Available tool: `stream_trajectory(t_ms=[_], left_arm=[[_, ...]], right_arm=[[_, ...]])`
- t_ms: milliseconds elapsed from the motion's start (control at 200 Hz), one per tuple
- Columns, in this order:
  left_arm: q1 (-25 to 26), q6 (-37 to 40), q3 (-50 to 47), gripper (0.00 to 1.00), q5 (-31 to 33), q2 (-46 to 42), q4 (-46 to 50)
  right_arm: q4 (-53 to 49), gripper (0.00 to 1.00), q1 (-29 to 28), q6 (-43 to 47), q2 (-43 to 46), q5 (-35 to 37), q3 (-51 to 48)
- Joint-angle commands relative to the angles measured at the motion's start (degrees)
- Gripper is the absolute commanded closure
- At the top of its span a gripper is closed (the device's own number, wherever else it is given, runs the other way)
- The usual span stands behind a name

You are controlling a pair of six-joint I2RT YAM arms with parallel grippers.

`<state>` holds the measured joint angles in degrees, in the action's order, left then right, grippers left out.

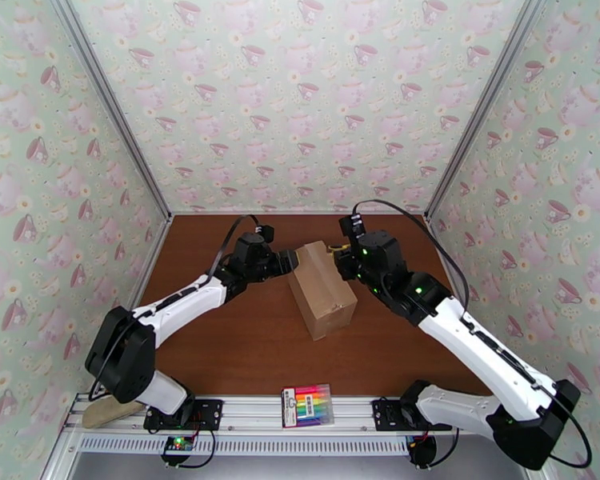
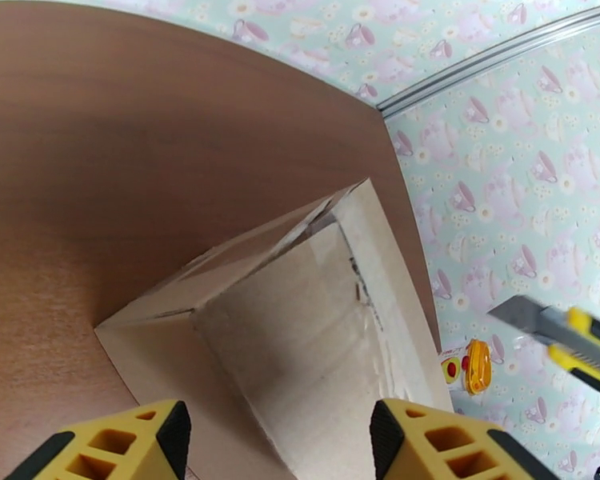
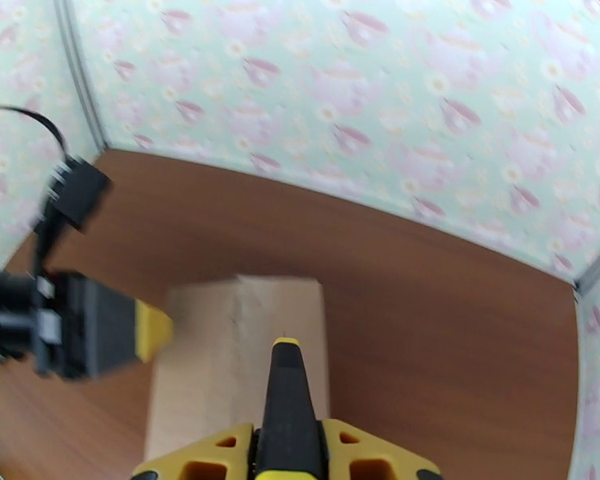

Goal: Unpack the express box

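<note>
**Express Box Station: Gripper Status**

The express box (image 1: 322,291) is lying closed at the middle of the table (image 1: 236,354). The left gripper (image 2: 274,430) is standing with its jaws apart at the box's far left end. The right gripper (image 3: 288,451) is clamping a utility knife (image 3: 288,394) at the far right end.

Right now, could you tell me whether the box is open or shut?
Shut: the box has its flaps lying flat, with tape across the seam.

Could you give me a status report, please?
Left tool open at express box. Right tool shut on utility knife. Box looks closed. Marker pack at near edge, apart.
</note>
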<state>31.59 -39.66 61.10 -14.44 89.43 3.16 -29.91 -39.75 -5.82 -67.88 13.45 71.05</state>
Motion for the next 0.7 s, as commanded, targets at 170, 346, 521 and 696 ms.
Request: stream_trajectory(t_ms=[170,346,521,696], left_arm=[[0.3,-1.2,-2.0,0.34,-0.4,1.4,-0.4],[0.3,-2.0,-2.6,0.34,-1.2,1.4,-1.6],[0.3,-2.6,-3.2,0.34,-1.6,2.3,-2.2],[0.2,-3.2,-3.5,0.35,-1.5,2.5,-2.8]], right_arm=[[6.7,1.0,-0.5,-0.1,-3.9,-4.3,2.7],[8.2,1.0,-0.7,-0.3,-4.9,-4.9,2.7],[8.9,1.0,-1.3,0.1,-6.5,-4.7,2.9],[9.1,1.0,-2.7,1.9,-8.5,-2.8,3.5]])
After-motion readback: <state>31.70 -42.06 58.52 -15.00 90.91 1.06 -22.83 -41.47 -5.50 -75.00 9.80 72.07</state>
